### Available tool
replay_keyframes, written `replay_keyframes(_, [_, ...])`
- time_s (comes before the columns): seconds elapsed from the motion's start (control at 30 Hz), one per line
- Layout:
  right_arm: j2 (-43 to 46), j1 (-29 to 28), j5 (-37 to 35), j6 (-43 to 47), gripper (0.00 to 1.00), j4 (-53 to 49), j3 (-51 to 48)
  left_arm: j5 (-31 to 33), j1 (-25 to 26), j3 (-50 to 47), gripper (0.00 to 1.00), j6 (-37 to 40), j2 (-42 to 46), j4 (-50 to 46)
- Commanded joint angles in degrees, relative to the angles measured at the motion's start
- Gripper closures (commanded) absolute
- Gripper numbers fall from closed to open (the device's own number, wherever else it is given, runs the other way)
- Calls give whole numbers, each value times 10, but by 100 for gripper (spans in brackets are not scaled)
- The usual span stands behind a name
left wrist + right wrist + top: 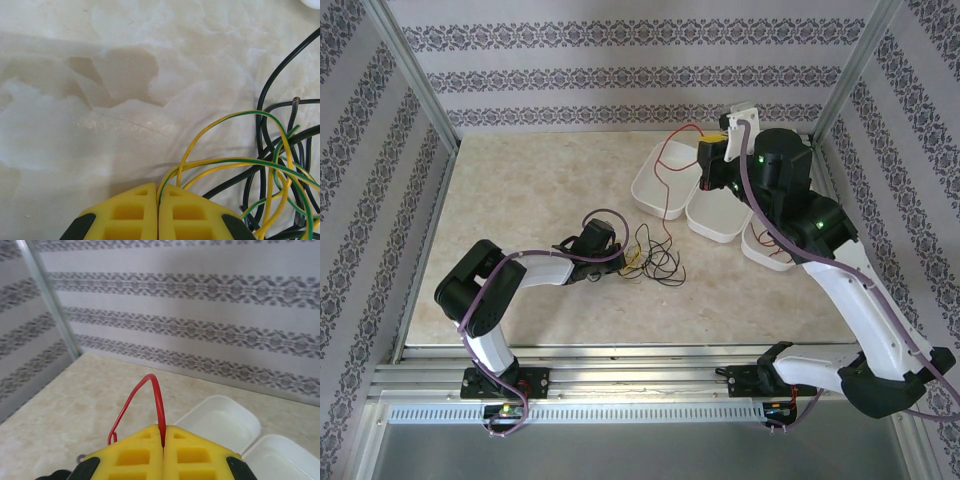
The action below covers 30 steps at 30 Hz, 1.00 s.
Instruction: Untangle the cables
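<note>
Your left gripper (158, 189) has its yellow jaws pressed together on the yellow-green cable (226, 162), which leaves the seam between them and loops off to the right. That cable runs straight into the black cable (266, 98), and the two cross over and under each other in one tangle lying on the tabletop (100, 125). In the top view this gripper (605, 246) sits low at the left edge of the tangle, near the middle of the tabletop (540, 190).

Your right gripper (163, 432) also has its jaws shut tight, pinching the red cable (156, 390), which rises from the seam in a narrow loop. From above, this gripper (713, 152) is raised over the far right of the tabletop, and the red cable (665, 150) arcs out to its left and down toward the leftmost of three white trays (660, 190). The trays stand side by side in a diagonal row, the leftmost close behind the yellow-green (632, 258) and black (665, 268) tangle.
</note>
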<state>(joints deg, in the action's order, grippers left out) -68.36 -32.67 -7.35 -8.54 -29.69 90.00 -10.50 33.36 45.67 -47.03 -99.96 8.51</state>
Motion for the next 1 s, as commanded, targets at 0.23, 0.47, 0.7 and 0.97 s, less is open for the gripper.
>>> replay_keyframes(0.23, [-41,55,-81,-15,100,23,-25,1,0,-5,100,-3,-22,-11])
replay_keyframes(0.47, [-64,89,-93,-22,100,46,-44,-2,-1,-3,100,-3,-26,-10])
replay_keyframes(0.7, [-94,132,-90,-21,100,65,-54,-3,-2,-4,100,-4,-27,-10])
replay_keyframes(0.97, [-123,162,-110,-7,100,78,-83,-2,-4,-6,100,-3,-24,-11])
